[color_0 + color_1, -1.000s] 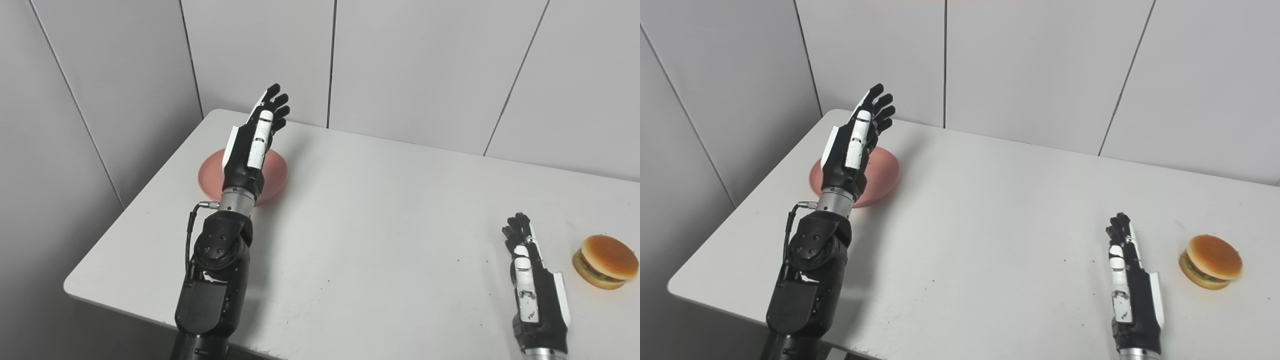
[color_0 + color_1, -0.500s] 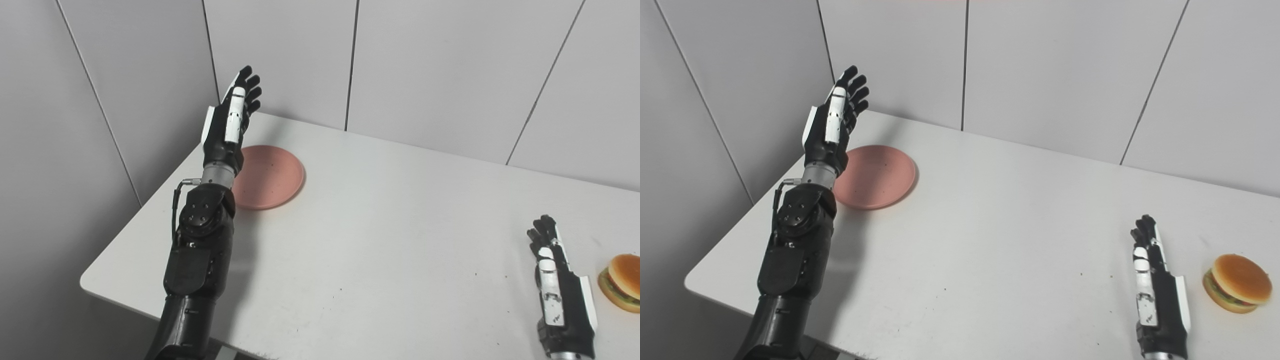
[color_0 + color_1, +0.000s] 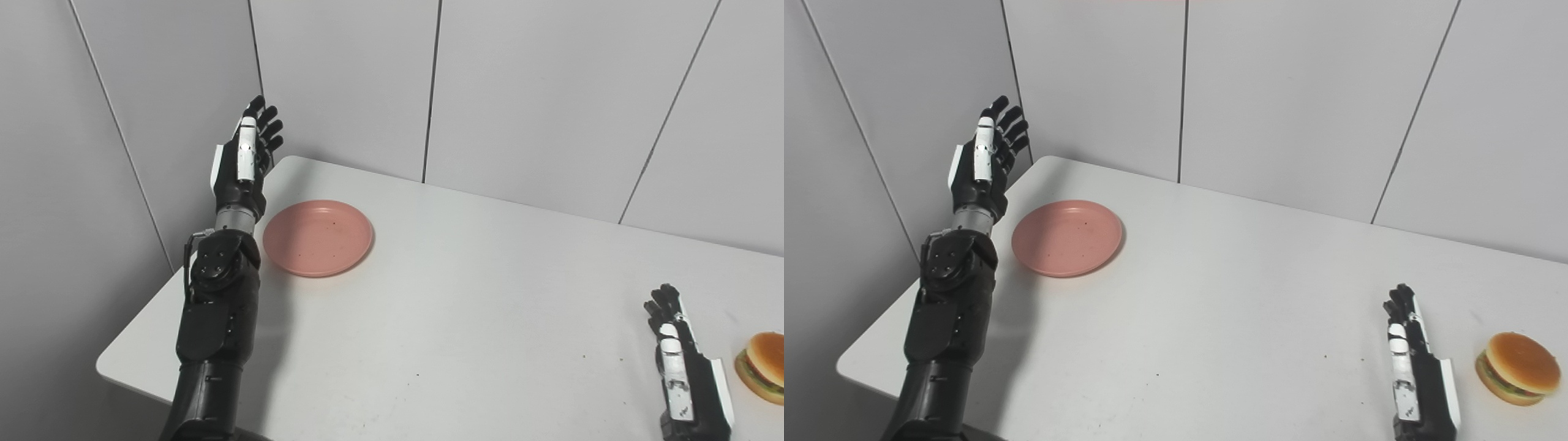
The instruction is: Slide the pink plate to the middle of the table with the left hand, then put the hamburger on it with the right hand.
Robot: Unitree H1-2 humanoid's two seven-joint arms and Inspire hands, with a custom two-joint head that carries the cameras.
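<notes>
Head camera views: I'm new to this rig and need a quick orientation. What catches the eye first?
The left hand, open and raised at the table's far left edge, stands beside the empty pink plate without touching it. At the near right, the hamburger sits on the white table, with the open right hand just left of it.

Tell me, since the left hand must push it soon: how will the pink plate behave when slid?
The pink plate looks shallow, rigid and flat-based, so it should probably glide over the smooth white table without tipping. It seems light, so a push off-centre from the open left hand may spin it.
</notes>
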